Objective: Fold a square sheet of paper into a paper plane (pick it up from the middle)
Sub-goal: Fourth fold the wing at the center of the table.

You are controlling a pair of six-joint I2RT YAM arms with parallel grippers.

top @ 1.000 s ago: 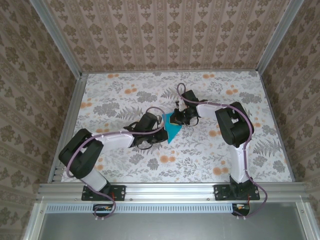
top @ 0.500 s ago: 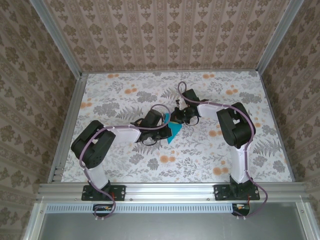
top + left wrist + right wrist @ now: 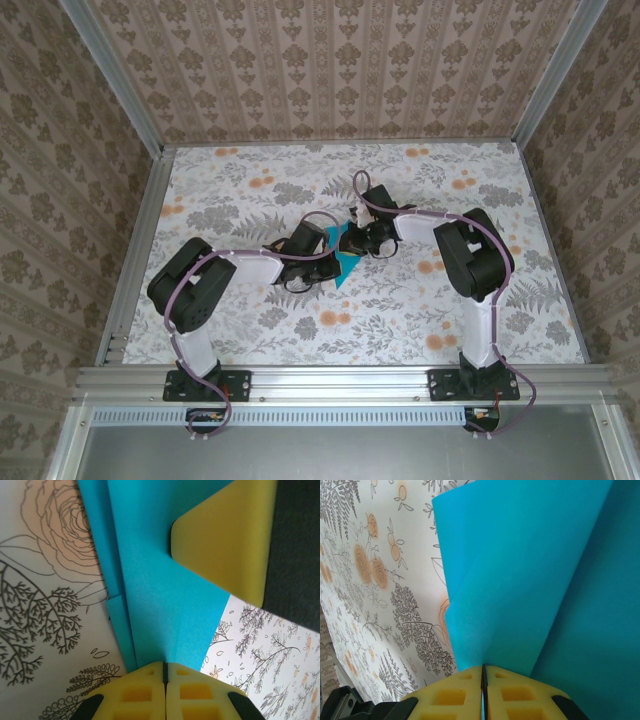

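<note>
1. Takes in the floral surface [image 3: 250, 200] from the top view, with both arms reaching inward and meeting near its middle.
2. Finds the square sheet of paper [image 3: 348, 265] there between the two wrists, reduced to a small teal wedge. Cannot tell from above whether it rests on the surface or hangs clear of it.
3. Judges the task as partway through. Looks past the pick-up and the first folds, since the paper already lies in overlapping layers. Leaves more folding and a clean centre crease to do, with no slim pointed dart formed yet.
4. Places the left gripper [image 3: 330, 258] at the wedge's left side and the right gripper [image 3: 358, 238] at its far right side. Gives no reading of the jaws at this scale.
5. Settles that from the left wrist: jaws together, clamped on the near edge of the paper. Catches there one yellow pad [image 3: 225, 535] of the right gripper laid over the paper's far corner.
6. Confirms from the right wrist that those jaws are likewise together, pinching the paper's edge. Shows the paper sloping away along one long crease, seemingly raised off the surface.
7. Picks out, from the left wrist, a narrow stepped flap [image 3: 114, 595] along the left edge, too fine to make out from above.
</note>
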